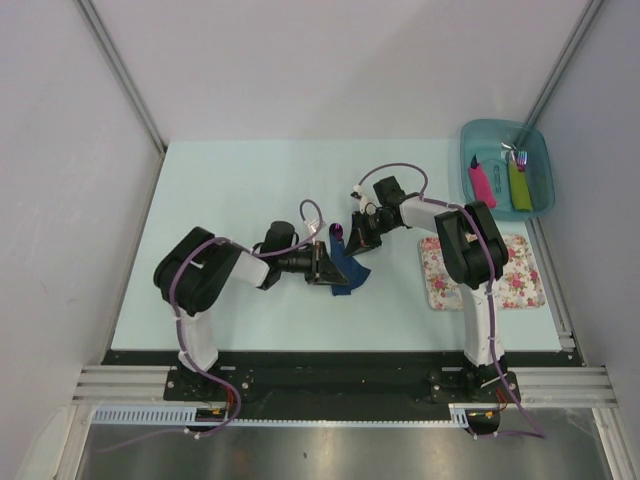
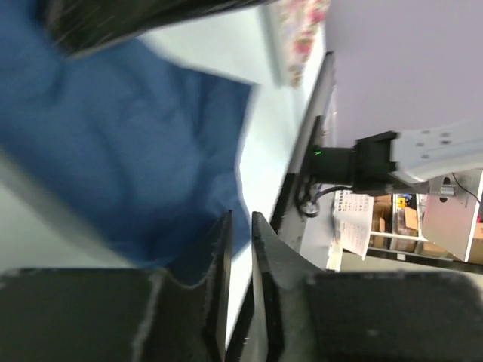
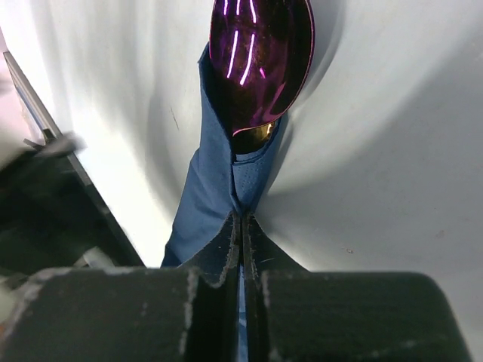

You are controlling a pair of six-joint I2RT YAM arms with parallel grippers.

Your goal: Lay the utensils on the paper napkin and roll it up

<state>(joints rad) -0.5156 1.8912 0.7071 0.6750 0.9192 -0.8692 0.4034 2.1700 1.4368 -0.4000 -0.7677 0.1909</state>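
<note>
Pale mint table (image 1: 230,190) inside white walls, both arms meeting mid-table. Right gripper (image 3: 241,222) is clamped tight on the paper napkin (image 3: 219,188), which is bunched into a narrow wrap. The purple spoon (image 3: 260,64) has its bowl poking out of the far end of the wrap. A tan sliver (image 3: 256,136) sits just under the bowl; probably the wooden knife tip, can't confirm. Left gripper (image 2: 241,222) is just beside the napkin's loose side, jaws parted by a slim gap with nothing visibly between them. The blue sheet spreads out beyond its tips. From above, the napkin sits between the two grippers with a free flap trailing toward the near edge. Floral mat (image 1: 515,275) lies under the right arm and a teal bin (image 1: 468,165) with cutlery wrapped in pink and green napkins (image 1: 519,187) is at the far right corner, none of it involved. Step, as I read it: utensils are on and in the napkin, rolling is partway, the roll is not tight. Next move likely calls for the left gripper to catch the loose flap and wrap it round while the right pinch keeps the utensils from sliding out. A slip is a risk.
</note>
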